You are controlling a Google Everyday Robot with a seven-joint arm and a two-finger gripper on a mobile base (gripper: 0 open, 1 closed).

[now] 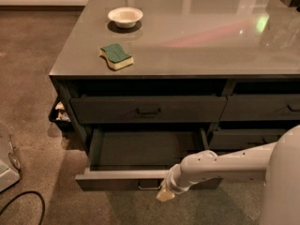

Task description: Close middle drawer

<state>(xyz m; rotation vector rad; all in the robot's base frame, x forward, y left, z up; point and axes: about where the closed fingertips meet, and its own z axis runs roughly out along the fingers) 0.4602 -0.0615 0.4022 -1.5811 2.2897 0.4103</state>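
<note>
The middle drawer (119,179) is a wide dark grey drawer with a low flat front, and it stands pulled far out of the cabinet. Its long shallow grey inside (145,148) looks empty. The small pull handle (149,187) sits at the middle of the front. My gripper (164,194) is at the end of the white arm (220,165), which reaches in from the right. It is pressed against the drawer front just right of the handle.
Above the open drawer is a shut, taller-fronted drawer (147,109). Narrower drawers (260,108) are stacked to the right. A white bowl (125,17) and a green-and-yellow sponge (116,56) lie on the counter top. A black cable (21,201) and a white object (5,165) are on the floor at the left.
</note>
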